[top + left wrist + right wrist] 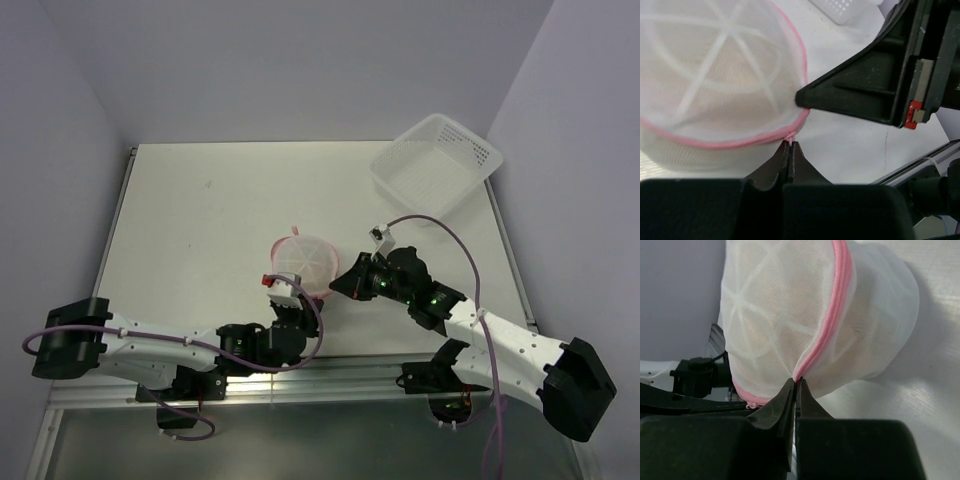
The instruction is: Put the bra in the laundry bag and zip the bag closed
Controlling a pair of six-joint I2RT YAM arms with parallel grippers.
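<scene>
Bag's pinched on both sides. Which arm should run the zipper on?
Right, probably: the right gripper is shut on the laundry bag where its pink zipper reaches the tips, while the left gripper pinches a small pink tab at the rim, anchoring it.

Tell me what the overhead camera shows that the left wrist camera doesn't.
Only overhead: the table edge to edge, and the whole white basket at its far right corner. Only left wrist: the left claw pinched shut on a pink tab at the laundry bag's zipper rim. Both: the bag, a bit of the basket, and the right claw's tip at the bag's rim.
</scene>
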